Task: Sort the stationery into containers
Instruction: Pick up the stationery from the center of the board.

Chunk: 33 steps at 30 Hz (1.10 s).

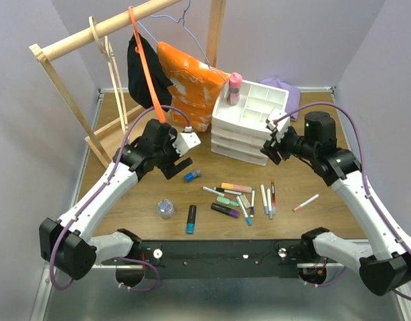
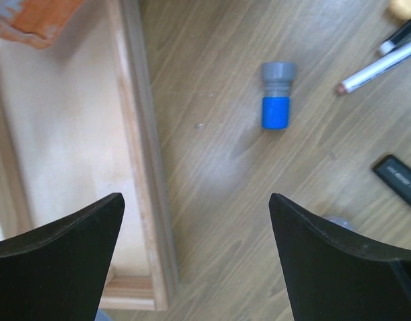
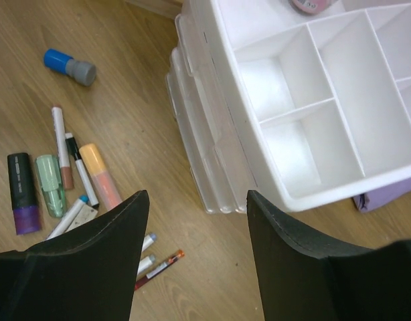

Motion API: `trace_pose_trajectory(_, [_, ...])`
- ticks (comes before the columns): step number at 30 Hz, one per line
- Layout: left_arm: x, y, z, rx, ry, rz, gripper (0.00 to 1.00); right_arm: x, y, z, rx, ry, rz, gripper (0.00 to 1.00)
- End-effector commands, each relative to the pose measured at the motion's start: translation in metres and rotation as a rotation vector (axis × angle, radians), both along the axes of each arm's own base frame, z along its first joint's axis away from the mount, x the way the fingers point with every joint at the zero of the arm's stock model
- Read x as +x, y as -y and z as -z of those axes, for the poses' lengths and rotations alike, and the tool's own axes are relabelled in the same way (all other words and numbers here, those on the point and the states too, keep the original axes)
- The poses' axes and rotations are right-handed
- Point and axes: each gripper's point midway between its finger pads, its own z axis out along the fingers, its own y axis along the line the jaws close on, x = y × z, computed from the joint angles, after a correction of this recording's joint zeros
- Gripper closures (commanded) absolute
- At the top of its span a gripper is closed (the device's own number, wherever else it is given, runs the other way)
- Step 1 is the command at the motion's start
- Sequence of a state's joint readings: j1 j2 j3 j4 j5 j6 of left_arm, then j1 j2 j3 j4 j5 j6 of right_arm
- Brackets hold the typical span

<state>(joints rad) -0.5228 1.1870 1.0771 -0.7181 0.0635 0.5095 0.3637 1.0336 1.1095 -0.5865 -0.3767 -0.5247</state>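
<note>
Left gripper (image 2: 195, 199): seen closest in its wrist view, where both black fingers (image 2: 65, 261) are cut off by the lower edge; they are spread wide, with nothing held between them.
Right gripper (image 3: 197, 195): likewise cropped at the bottom; its fingers are set moderately apart and nothing is gripped.
Cut off: a pink-capped bottle (image 1: 234, 88) is stood in a far compartment of the white organiser (image 1: 249, 137); only its edge is caught in the right wrist view.
Partly hidden: a purple cloth (image 1: 282, 87) is largely covered by the organiser's far side.
Hard to make out: a small clear item (image 1: 166, 208), well in front of the organiser, cannot be identified.
Left arm: stretched forward and inward, its gripper hung above a blue-capped bottle (image 2: 277, 97) lying near the organiser's front.
Right arm: bent inward, its gripper held at the organiser's front corner on that arm's side.
Stationery: pens and highlighters (image 1: 242, 197) are scattered in front of the organiser; one pen (image 1: 305, 202) is set apart.
Surface: a wood-grain table (image 1: 306, 177).
Room: lilac walls; a wooden rack (image 1: 92, 33) and an orange bag (image 1: 189, 77) are seen to the left of the organiser.
</note>
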Motion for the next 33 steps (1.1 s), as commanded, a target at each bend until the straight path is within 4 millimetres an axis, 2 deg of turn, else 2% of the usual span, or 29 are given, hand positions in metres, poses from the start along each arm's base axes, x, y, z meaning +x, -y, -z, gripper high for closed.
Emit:
trace_pose_trajectory(1, [0.012, -0.029, -0.010, 0.089, 0.048, -0.020, 0.02, 0.014, -0.018, -0.009, 0.067, 0.033, -0.041, 0.32])
trace_pose_trajectory(4, [0.019, -0.033, -0.017, 0.062, 0.054, -0.030, 0.02, 0.021, -0.022, -0.017, 0.099, 0.028, -0.019, 0.32])
trace_pose_trajectory(11, [0.026, -0.019, -0.020, -0.031, -0.014, -0.006, 0.02, 0.033, -0.024, -0.024, 0.143, -0.016, 0.038, 0.32])
trace_pose_trajectory(19, [0.065, -0.008, -0.048, -0.220, -0.042, -0.121, 0.02, 0.037, -0.021, -0.026, 0.155, -0.045, 0.090, 0.32])
trace_pose_trajectory(25, [0.094, -0.016, -0.047, -0.261, -0.071, -0.214, 0.01, 0.041, -0.021, -0.027, 0.145, -0.047, 0.097, 0.32])
trace_pose_trajectory(33, [0.109, -0.022, -0.039, -0.285, -0.115, -0.268, 0.01, 0.046, -0.025, -0.023, 0.152, -0.063, 0.095, 0.32])
